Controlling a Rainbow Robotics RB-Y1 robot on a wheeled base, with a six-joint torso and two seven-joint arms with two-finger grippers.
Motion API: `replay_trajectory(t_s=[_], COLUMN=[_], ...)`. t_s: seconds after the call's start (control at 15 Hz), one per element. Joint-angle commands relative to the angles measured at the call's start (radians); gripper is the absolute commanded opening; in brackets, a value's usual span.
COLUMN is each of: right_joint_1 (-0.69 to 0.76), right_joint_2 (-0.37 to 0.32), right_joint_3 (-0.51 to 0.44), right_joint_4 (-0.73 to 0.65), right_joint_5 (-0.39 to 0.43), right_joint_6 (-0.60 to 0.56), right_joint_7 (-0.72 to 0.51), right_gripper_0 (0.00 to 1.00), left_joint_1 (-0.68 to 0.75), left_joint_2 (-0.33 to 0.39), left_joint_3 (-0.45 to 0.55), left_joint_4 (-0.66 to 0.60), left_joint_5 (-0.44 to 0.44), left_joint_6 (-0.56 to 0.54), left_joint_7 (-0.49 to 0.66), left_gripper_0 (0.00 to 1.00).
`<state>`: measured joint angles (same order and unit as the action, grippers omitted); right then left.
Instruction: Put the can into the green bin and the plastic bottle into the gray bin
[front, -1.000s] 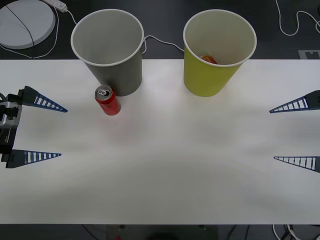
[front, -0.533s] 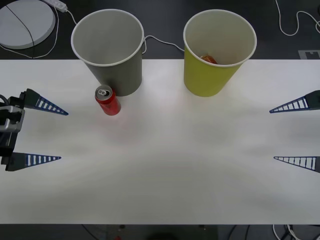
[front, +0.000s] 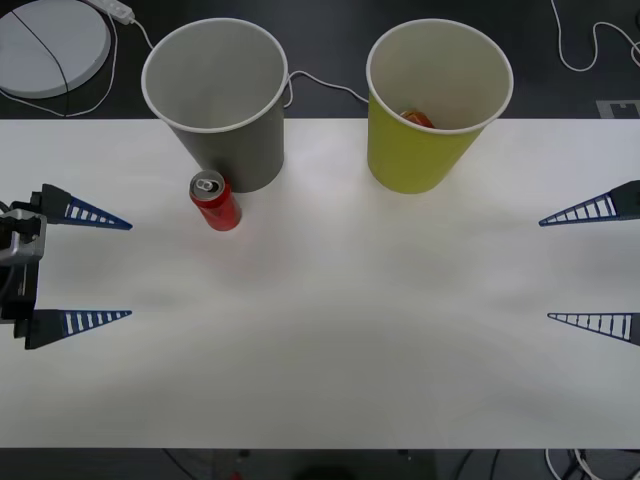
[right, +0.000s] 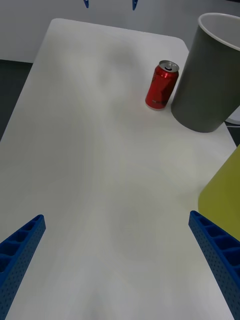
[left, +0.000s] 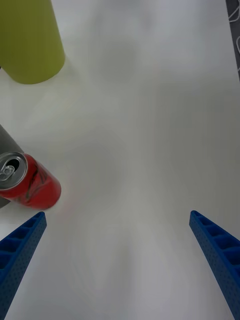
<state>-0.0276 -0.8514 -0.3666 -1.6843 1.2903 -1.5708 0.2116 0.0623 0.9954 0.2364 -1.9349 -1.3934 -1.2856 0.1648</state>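
The red can stands upright on the white table, just in front of the gray bin at the back left. To its right stands the green bin, with something orange inside. The plastic bottle is out of view. My left gripper is open at the table's left edge, apart from the can and nearer the front. My right gripper is open at the right edge. The can and gray bin show in the right wrist view; the can and green bin in the left wrist view.
Behind the table lie a round white disc and white cables on a dark surface. The table's broad white middle lies between the two grippers.
My left gripper has shifted slightly toward the front of the table and stays open. The right arm, the can and both bins have not moved.
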Motion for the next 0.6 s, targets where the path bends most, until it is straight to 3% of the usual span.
replay_trajectory(t_s=[0.07, 0.33, 0.6], right_joint_1=[0.000, 0.000, 0.000], right_joint_2=[0.000, 0.000, 0.000], right_joint_3=[0.000, 0.000, 0.000], right_joint_4=[0.000, 0.000, 0.000], right_joint_5=[0.000, 0.000, 0.000], right_joint_6=[0.000, 0.000, 0.000], right_joint_7=[0.000, 0.000, 0.000], right_gripper_0=[1.00, 1.00, 1.00], left_joint_1=[0.082, 0.200, 0.255], left_joint_2=[0.000, -0.001, -0.001], left_joint_3=[0.027, 0.034, 0.012], left_joint_4=[-0.095, -0.242, -0.326], left_joint_5=[-0.027, -0.151, -0.274], left_joint_6=[0.095, 0.295, 0.422], left_joint_7=[0.147, 0.387, 0.618], left_gripper_0=[1.00, 1.00, 1.00])
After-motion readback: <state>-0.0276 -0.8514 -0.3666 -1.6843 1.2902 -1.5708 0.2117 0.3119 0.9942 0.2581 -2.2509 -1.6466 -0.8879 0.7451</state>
